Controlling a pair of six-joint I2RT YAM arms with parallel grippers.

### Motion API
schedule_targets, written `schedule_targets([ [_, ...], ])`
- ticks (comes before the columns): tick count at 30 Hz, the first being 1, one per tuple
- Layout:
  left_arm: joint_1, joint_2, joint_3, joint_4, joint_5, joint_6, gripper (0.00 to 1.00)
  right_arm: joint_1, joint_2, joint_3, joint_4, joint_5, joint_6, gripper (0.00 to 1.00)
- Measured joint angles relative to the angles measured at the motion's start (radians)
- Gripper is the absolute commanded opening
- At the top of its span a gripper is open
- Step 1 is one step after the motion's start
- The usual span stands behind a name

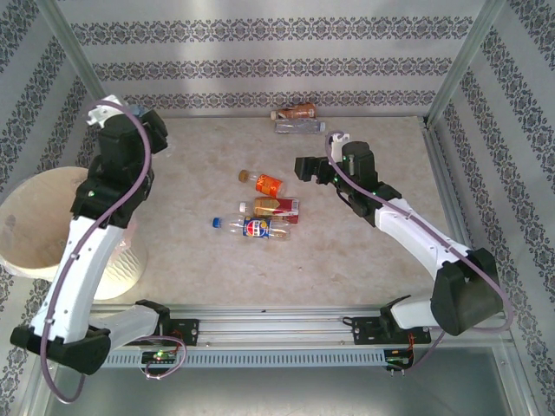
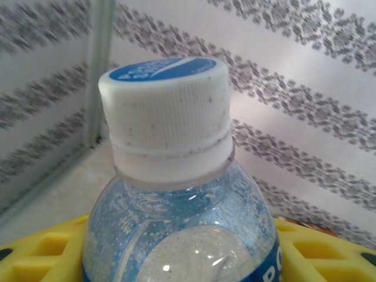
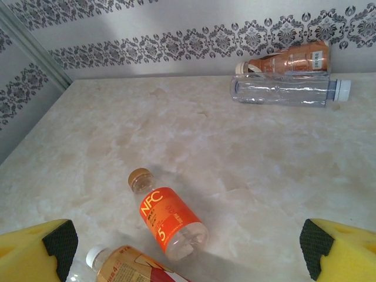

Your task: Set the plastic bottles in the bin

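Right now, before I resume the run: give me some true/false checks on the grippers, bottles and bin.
1. The left gripper is clamped on a white-capped bottle. True.
2. The right gripper is shut on the orange NFC bottle. False: it is open and empty, and that bottle lies on the table.
3. Five bottles lie on the table. True: three mid-table, two by the far wall.
4. The bin stands at the table's right side. False: it is on the left, beside the left arm.
5. The brown-label bottle and the clear bottle stand upright. False: both lie on their sides, next to each other.
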Motion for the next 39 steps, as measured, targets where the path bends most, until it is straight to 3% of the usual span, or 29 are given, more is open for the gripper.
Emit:
schedule_targets([
  [9,0.012,-0.035,0.101,-0.192,-0.334,0.161,0.57,0.006,0.058,0.042,0.060,-0.020,0.042,0.98],
  [15,0.090,-0.041,0.101,-0.250,-0.483,0.219,0.58,0.006,0.089,0.084,0.078,-0.031,0.073,0.98],
  [25,0.445,-0.068,0.037,-0.367,-0.337,0.154,0.58,0.006,0.124,0.134,0.083,-0.050,0.105,0.98],
  [39,0.794,-0.062,-0.100,-0.417,-0.047,0.117,0.63,0.006,0.174,0.207,0.080,-0.053,0.105,0.98],
])
